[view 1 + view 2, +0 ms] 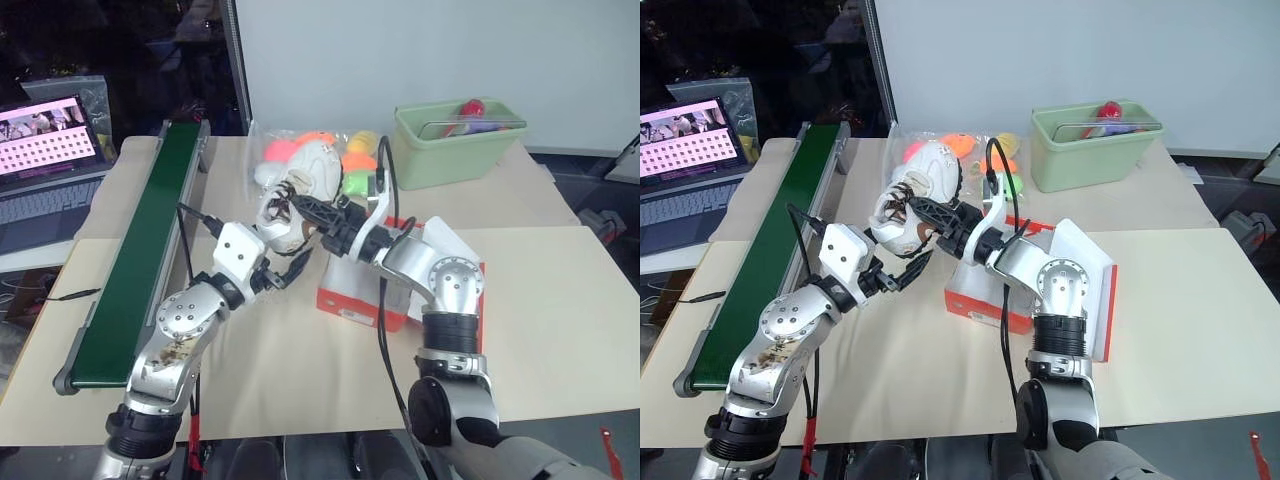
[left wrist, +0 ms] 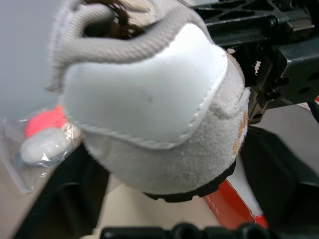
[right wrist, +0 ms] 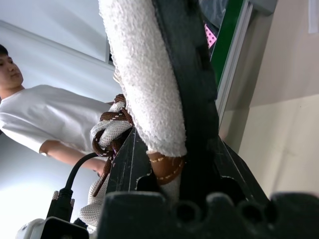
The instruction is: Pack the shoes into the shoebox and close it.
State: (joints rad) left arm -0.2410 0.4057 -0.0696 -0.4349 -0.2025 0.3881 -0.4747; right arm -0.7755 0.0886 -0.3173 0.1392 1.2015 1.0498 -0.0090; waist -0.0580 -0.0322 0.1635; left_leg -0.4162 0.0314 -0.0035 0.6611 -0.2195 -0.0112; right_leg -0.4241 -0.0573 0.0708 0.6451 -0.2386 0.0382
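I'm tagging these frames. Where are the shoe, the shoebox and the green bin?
shoe (image 1: 310, 175): left eye view, on its white side panel.
shoebox (image 1: 345, 300): left eye view, on its red-orange end wall.
green bin (image 1: 450, 155): left eye view, on its front wall.

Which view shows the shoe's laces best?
Right eye view: the shoe is seen whole, dark laces exposed, in the right gripper. Left eye view matches. Left wrist view shows mostly its heel; right wrist view a lace knot beside the gripper.

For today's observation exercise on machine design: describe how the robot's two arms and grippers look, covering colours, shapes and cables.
Both arms are silver metal with rounded, disc-like joints and black collars. The left gripper has a white boxy wrist block and black fingers; the right gripper is black, toothed. Black cables loop along each forearm.
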